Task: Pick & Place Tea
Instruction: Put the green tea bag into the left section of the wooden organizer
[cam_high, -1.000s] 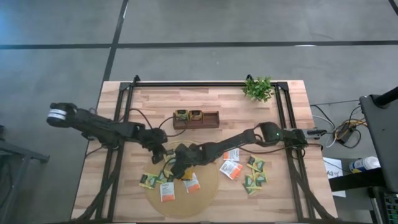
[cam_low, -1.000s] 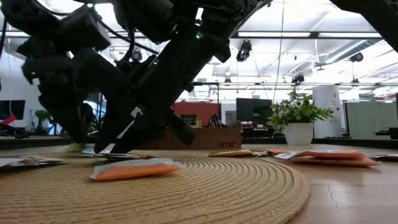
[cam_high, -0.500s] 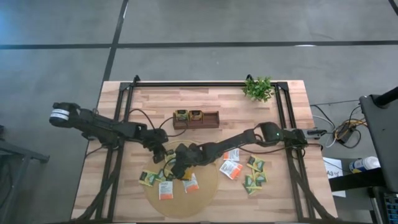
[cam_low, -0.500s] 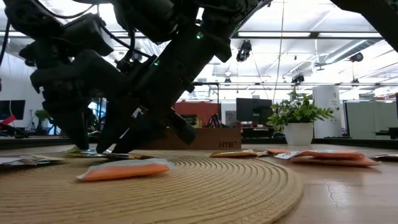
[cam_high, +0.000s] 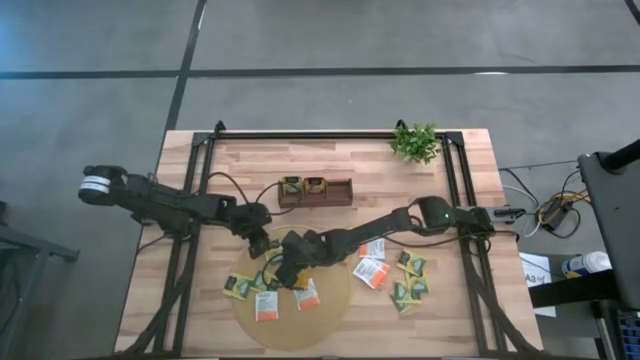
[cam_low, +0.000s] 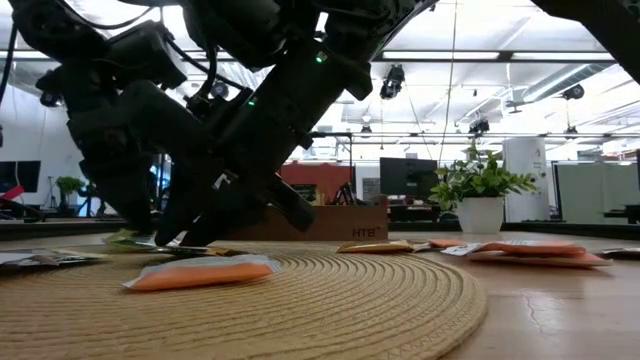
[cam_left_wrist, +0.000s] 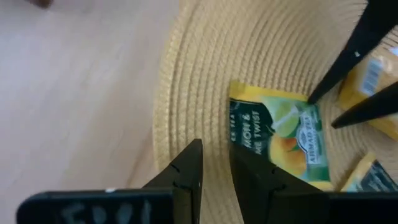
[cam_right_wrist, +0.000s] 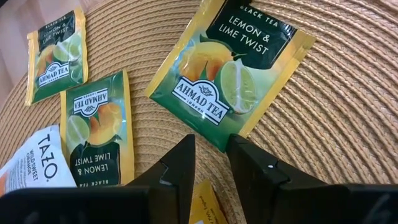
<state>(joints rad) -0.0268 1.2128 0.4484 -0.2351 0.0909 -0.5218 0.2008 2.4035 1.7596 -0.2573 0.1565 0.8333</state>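
Tea sachets (cam_right_wrist: 229, 78): we read "AHMAD TEA LONDON, BLACK TEA, LEMON & LIME TWIST"; one white sachet (cam_right_wrist: 34, 163) reads "TAZO". They lie on the round mat (cam_right_wrist: 348, 124). Right gripper (cam_right_wrist: 208, 152) and left gripper (cam_left_wrist: 214, 165) angle down over them, fingers slightly parted, holding nothing.

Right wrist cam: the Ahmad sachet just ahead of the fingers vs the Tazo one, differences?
Ahmad sachet is yellow and green with printed fruit; Tazo sachet is white with orange. Ahmad lies apart from the others; Tazo lies against a neighbour. Both lie flat on the mat.
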